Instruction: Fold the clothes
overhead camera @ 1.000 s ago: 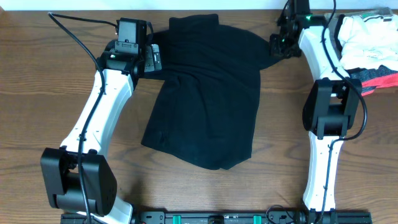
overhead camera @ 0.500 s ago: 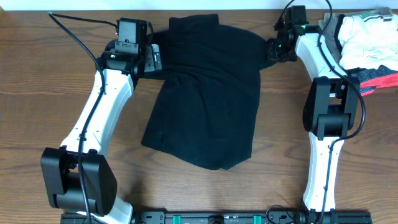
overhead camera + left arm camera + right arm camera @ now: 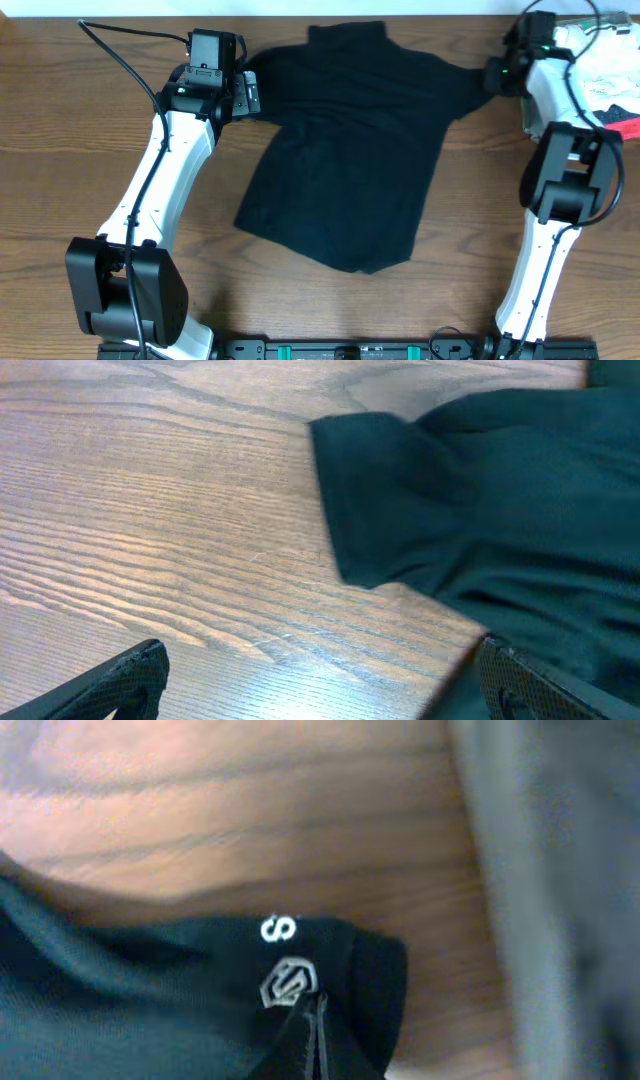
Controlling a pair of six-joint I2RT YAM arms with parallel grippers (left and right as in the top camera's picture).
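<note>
A black T-shirt [image 3: 350,150] lies spread on the wooden table, collar toward the far edge. My right gripper [image 3: 497,76] is shut on the shirt's right sleeve, stretched out to the right. In the right wrist view the closed fingertips [image 3: 312,1020] pinch the sleeve hem [image 3: 200,990], which bears a white "S" and a small logo. My left gripper [image 3: 247,93] is open at the shirt's left sleeve. In the left wrist view its jaws [image 3: 320,680] stand wide apart over bare wood, and the sleeve end [image 3: 400,510] lies just ahead.
A pile of other clothes, white with a red piece [image 3: 610,70], sits at the far right corner, right behind my right arm. The wooden table [image 3: 80,180] extends on the left and along the front.
My right gripper has moved right with the sleeve, pulling it out straight and shifting the whole shirt to the right. The left arm has not moved.
</note>
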